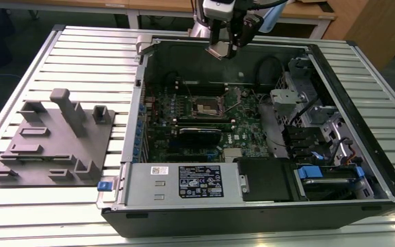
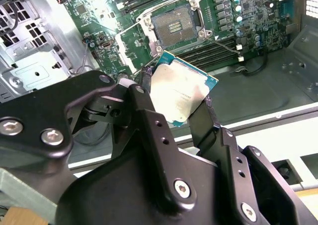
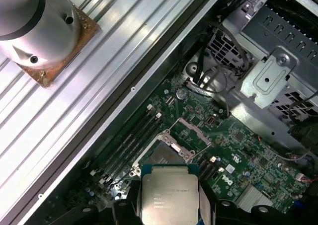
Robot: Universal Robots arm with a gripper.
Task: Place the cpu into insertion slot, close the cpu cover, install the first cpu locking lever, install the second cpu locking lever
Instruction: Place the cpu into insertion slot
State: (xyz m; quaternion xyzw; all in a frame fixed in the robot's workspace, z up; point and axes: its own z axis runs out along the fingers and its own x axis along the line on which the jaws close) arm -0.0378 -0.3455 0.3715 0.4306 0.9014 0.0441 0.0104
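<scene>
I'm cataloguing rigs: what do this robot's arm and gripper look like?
The gripper is matt black: angular linked plates studded with silver screw heads. Above it sits a whitish housing. The arm's base is a smooth silver-grey cylinder on a brownish square plate.

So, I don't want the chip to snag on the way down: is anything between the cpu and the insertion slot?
Nothing visible does. The gripper holds the cpu in the air over the open case, and the insertion slot lies bare on the board, with the cpu cover swung open to one side.
</scene>
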